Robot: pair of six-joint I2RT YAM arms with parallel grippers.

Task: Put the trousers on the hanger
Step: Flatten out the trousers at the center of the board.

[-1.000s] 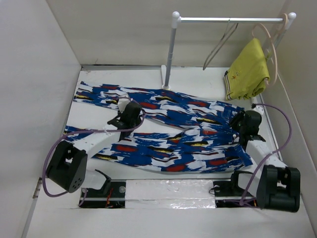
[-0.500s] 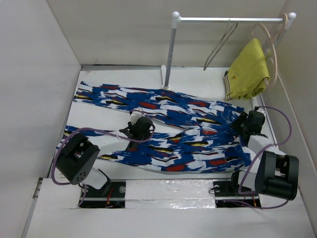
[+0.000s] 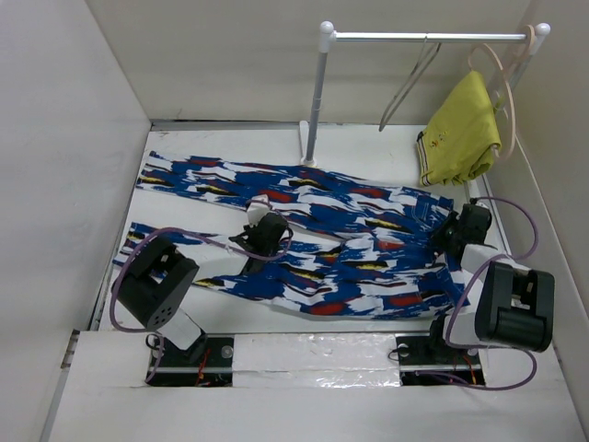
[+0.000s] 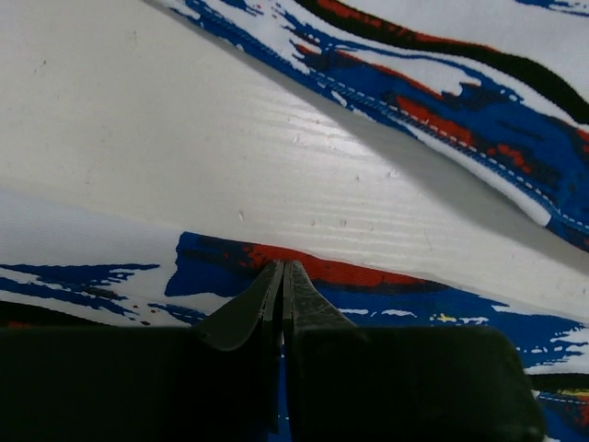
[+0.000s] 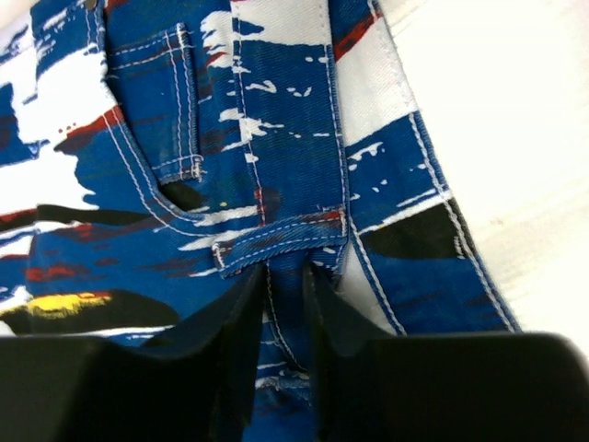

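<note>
The trousers (image 3: pixel 350 253) lay flat on the worktop (image 3: pixel 368 157), their long axis running 9 to 3 o'clock, hems at 9 and waistband at 3. The right fingers (image 5: pixel 235 322) were clamped on the waistband, cloth filling their narrow gap. The left fingers (image 4: pixel 247 311) were pressed together at the near leg's inner edge; whether they had caught cloth could not be told. The hanger (image 3: pixel 405 86) hung from the rail (image 3: pixel 428 37) toward 1 o'clock, well apart, and nearer the right arm.

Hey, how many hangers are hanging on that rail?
2. On the rail, a thin grey hanger hangs bare right of middle; a pale beige hanger at the right end carries a yellow garment.
</note>
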